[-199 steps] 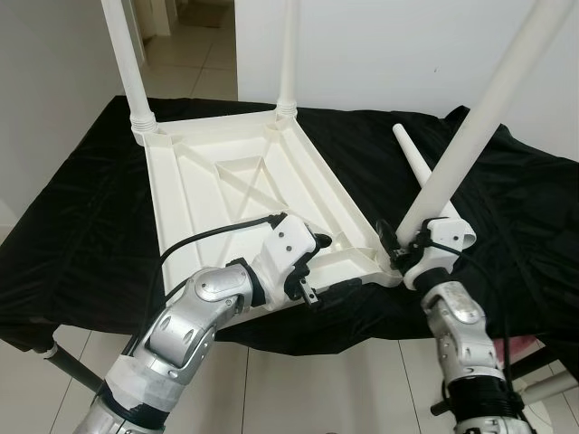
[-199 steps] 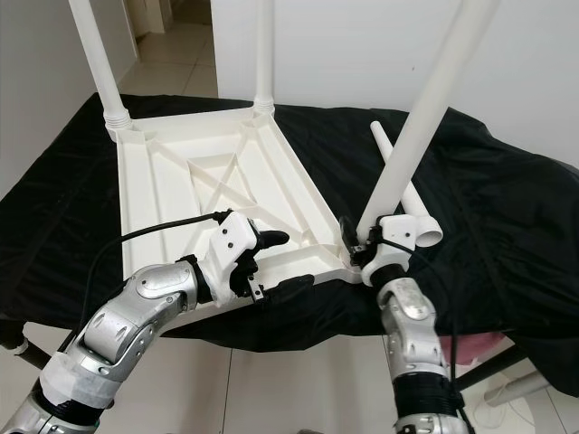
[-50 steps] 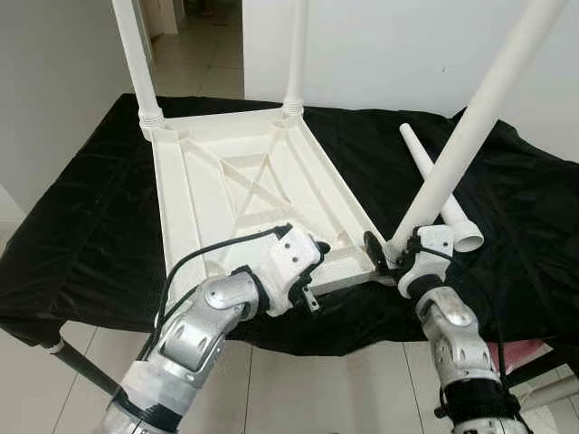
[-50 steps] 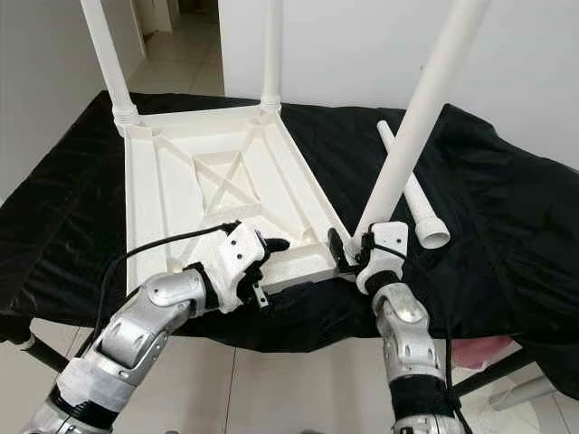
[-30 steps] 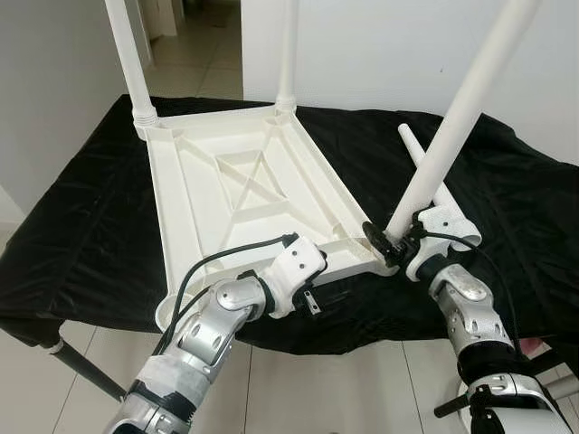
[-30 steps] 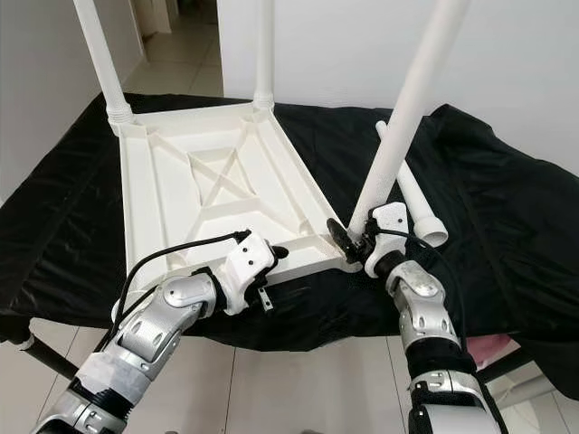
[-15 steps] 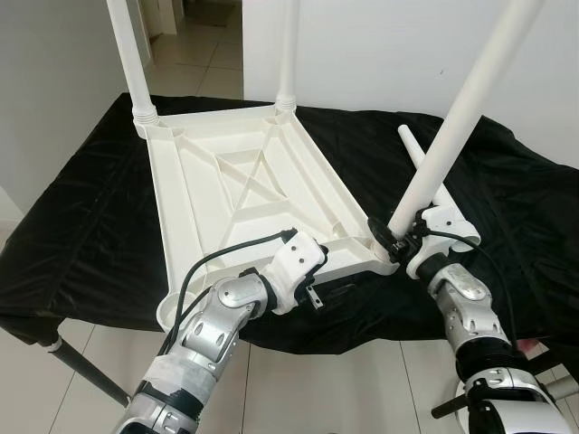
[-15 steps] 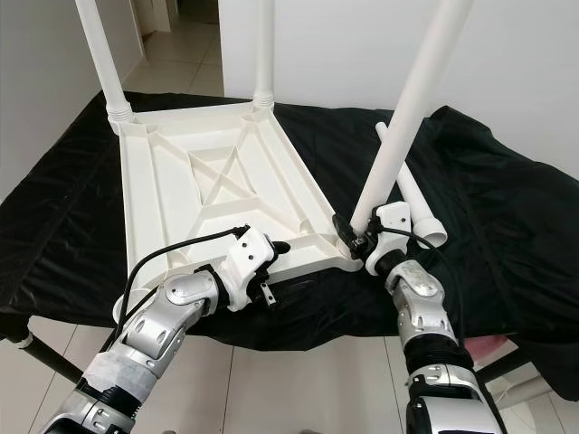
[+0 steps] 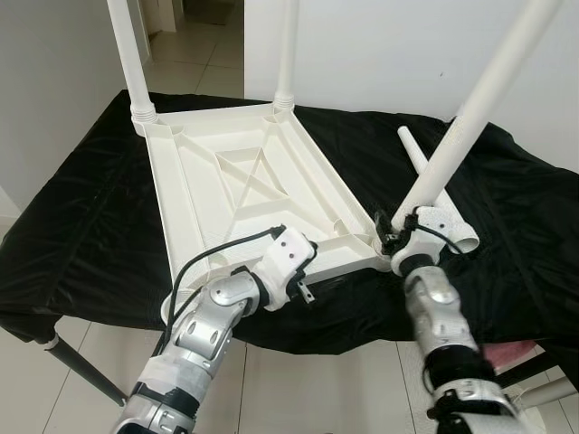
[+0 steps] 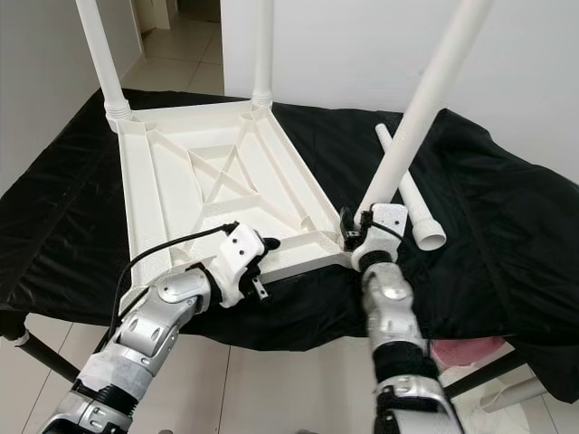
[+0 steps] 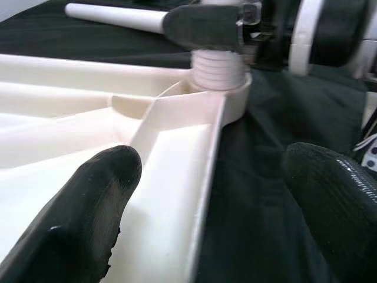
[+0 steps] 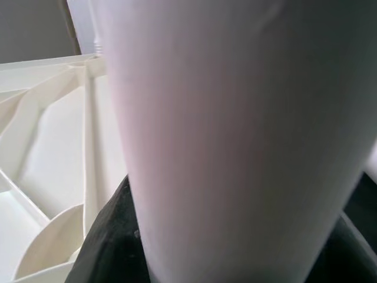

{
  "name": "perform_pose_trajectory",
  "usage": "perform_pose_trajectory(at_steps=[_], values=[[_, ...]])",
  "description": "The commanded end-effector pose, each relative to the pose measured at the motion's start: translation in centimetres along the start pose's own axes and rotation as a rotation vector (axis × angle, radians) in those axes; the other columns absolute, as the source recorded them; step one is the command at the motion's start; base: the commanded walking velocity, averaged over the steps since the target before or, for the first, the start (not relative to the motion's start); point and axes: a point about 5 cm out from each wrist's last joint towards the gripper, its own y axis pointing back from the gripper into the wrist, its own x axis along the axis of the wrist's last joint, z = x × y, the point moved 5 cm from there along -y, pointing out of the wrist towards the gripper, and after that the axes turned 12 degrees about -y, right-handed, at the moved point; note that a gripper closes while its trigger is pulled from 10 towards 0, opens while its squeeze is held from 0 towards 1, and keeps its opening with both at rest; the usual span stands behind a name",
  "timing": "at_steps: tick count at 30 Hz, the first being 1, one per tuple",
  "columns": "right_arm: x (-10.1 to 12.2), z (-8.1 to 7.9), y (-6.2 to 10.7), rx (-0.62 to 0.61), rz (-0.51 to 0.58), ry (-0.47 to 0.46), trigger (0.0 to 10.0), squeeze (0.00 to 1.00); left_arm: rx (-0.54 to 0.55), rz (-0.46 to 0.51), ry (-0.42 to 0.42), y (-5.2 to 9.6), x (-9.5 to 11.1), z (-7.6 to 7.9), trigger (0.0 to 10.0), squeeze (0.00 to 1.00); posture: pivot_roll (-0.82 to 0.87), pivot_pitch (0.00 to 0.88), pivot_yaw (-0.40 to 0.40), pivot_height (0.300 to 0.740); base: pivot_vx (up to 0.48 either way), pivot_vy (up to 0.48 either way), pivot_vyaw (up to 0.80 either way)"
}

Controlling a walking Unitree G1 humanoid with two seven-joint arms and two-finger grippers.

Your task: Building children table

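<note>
1. The right gripper (image 9: 395, 237) is clamped around the base of a white table leg (image 9: 470, 109), right at the near right corner of the upturned tabletop (image 9: 244, 190).
2. That leg leans away to the right rather than standing straight; in the left wrist view its threaded end (image 11: 218, 66) sits in the corner socket (image 11: 227, 98), with ridges of thread exposed above the rim.
3. The left gripper (image 9: 303, 276) rests at the tabletop's near edge, its two black fingers (image 11: 97, 200) spread apart: one lies over the white inner surface, the other hangs outside the rim above the black cloth (image 9: 81, 226). The rim is between them, not gripped.
4. The white plastic tabletop lies underside up on the cloth-draped table, its moulded ribs and crossed bracing on show.
5. Two more legs already stand upright in the far corners, the far left leg (image 9: 128, 63) and the far right leg (image 9: 287, 54).
6. A fourth, loose leg (image 9: 432, 188) lies flat on the cloth just beyond the right gripper, its open wide end towards the robot.
7. The right wrist view is taken up close by the pale shaft of the held leg, with the tabletop's ribs beside it.
8. A pale tiled floor (image 9: 194, 72) and a white wall (image 9: 380, 54) lie behind the table.
</note>
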Motion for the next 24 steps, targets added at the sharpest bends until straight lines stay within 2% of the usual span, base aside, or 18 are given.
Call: perform_pose_trajectory(at_steps=[1,2,4,7,11,14,23,24], values=[[-3.0,1.1,1.2,-0.153,-0.092,-0.033,10.0,0.00,0.157,-0.059,0.009,0.2,-1.0,-1.4,10.0,0.00,0.04,0.000,-0.091,0.740,0.000,0.000,0.00],[-3.0,1.1,1.2,-0.153,-0.092,-0.033,10.0,0.00,0.157,-0.059,0.009,0.2,-1.0,-1.4,10.0,0.00,0.04,0.000,-0.091,0.740,0.000,0.000,0.00],[-4.0,1.1,1.9,-0.326,-0.100,-0.059,10.0,0.00,0.167,-0.062,0.008,0.4,-1.1,-1.5,10.0,0.00,0.05,0.000,-0.096,0.740,0.000,0.000,0.00],[-4.0,0.5,1.9,-0.335,-0.090,-0.065,10.0,0.00,0.178,-0.062,0.011,0.6,-1.1,-1.6,10.0,0.00,0.05,0.000,-0.097,0.740,0.000,0.000,0.00],[-3.7,0.1,1.9,-0.291,-0.078,-0.058,10.0,0.00,0.189,-0.059,0.018,0.7,-1.0,-1.7,10.0,0.00,0.06,0.000,-0.097,0.740,0.000,0.000,0.00],[-3.6,-0.1,1.9,-0.259,-0.080,-0.090,10.0,0.00,0.191,-0.055,0.021,0.7,-0.8,-1.7,10.0,0.00,0.06,0.000,-0.097,0.740,0.000,0.000,0.00],[-3.1,-2.0,2.0,-0.160,-0.063,-0.122,10.0,0.00,0.197,-0.051,0.021,1.0,-0.8,-1.9,10.0,0.00,0.06,0.000,-0.101,0.740,0.000,0.000,0.00],[-2.9,-2.1,2.0,-0.146,-0.054,-0.120,10.0,1.00,0.199,-0.050,0.019,1.0,-0.8,-2.0,10.0,0.00,0.05,0.000,-0.106,0.740,0.000,0.000,0.00]])
